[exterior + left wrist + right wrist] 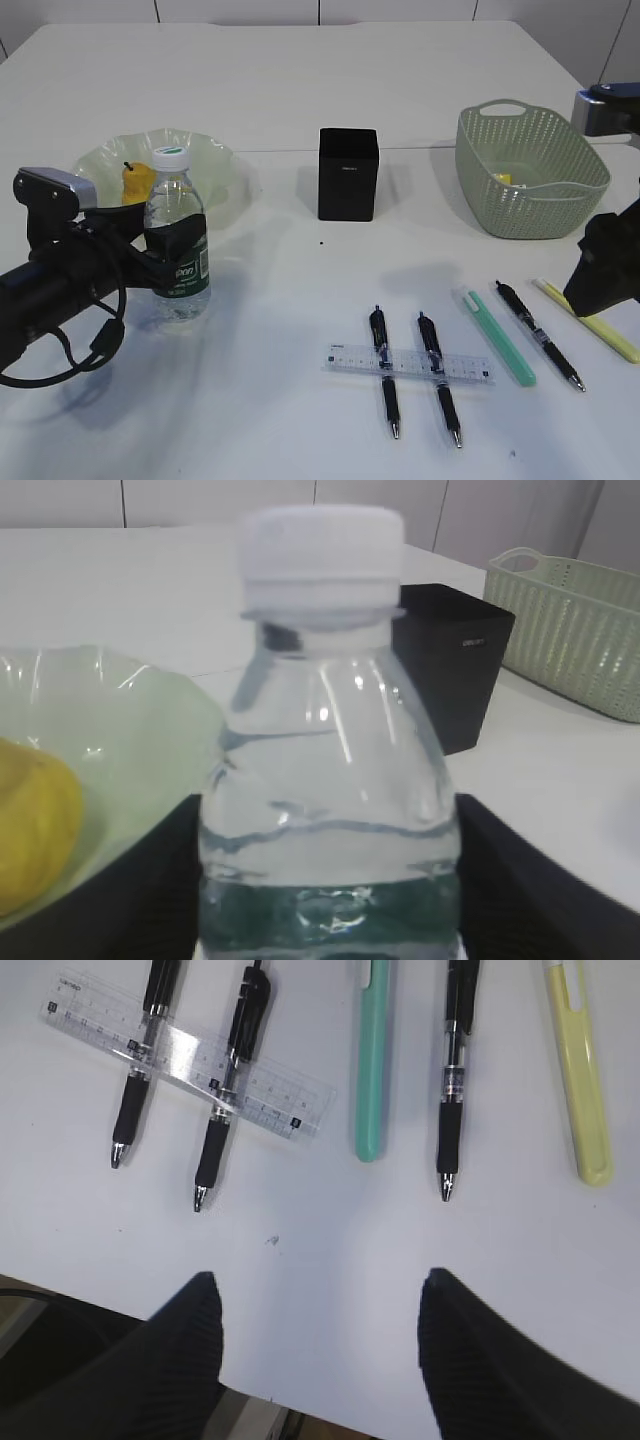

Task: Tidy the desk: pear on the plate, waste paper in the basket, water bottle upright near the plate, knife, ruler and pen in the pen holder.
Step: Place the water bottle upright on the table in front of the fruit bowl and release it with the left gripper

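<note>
We see the water bottle [177,238] upright at the plate's [215,160] five o'clock (pear [136,183] aboard), flanked by our left claw [168,250]; grip uncertain. Right claw [318,1345] hangs released above the pens [448,1080].

An office or lab test station is indicated: a plain white counter [300,90] is backed by white panelled walls, and stationery is laid out, namely a clear ruler [408,364], pens and a black pen holder [348,173].
</note>
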`<move>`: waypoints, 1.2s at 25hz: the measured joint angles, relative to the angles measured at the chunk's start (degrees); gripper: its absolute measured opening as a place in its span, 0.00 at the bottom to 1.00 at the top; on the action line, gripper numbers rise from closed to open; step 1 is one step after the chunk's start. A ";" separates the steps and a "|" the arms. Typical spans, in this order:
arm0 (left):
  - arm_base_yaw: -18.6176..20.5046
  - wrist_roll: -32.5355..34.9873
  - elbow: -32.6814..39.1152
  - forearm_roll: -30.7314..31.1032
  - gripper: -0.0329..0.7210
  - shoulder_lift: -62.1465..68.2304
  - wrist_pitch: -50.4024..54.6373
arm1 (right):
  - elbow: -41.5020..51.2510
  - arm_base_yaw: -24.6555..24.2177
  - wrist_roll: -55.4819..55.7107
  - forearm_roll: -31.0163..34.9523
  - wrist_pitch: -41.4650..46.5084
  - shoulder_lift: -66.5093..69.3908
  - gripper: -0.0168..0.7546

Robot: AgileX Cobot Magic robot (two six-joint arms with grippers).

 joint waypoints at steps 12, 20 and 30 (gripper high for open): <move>0.00 0.00 0.48 0.23 0.80 -0.22 6.39 | 0.00 0.00 0.00 -0.03 -0.62 0.00 0.62; 0.00 0.04 0.53 0.23 0.89 -4.41 6.66 | 0.00 0.00 0.00 -0.13 -0.98 0.00 0.62; 0.00 0.13 0.62 0.23 0.91 -12.04 6.66 | 0.00 0.00 0.00 -0.13 -1.18 0.00 0.62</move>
